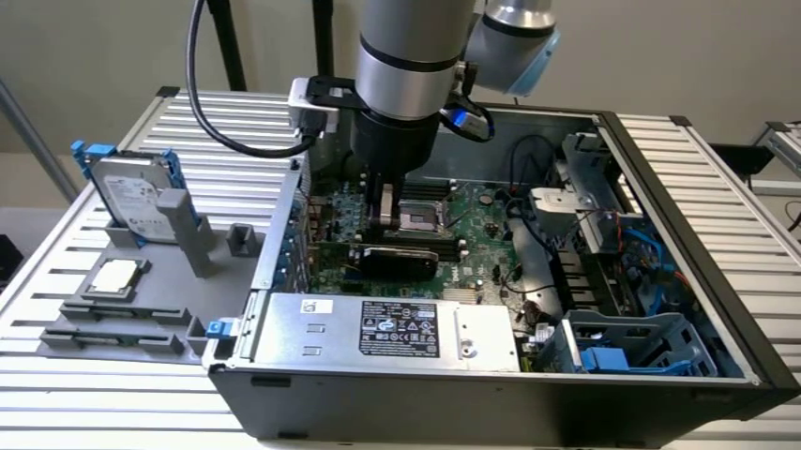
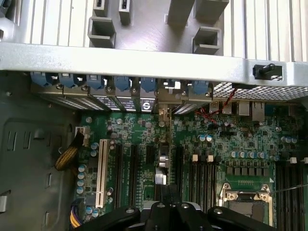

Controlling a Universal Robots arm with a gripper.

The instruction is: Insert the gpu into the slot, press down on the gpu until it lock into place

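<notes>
Exterior view: gpu (image 1: 398, 261) vert., just under closed jaws.

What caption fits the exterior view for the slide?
Gripper over the gpu on the motherboard inside the open case.

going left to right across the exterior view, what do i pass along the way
hard drive with blue rails → small grey block → gpu → blue-grey drive cage
</notes>
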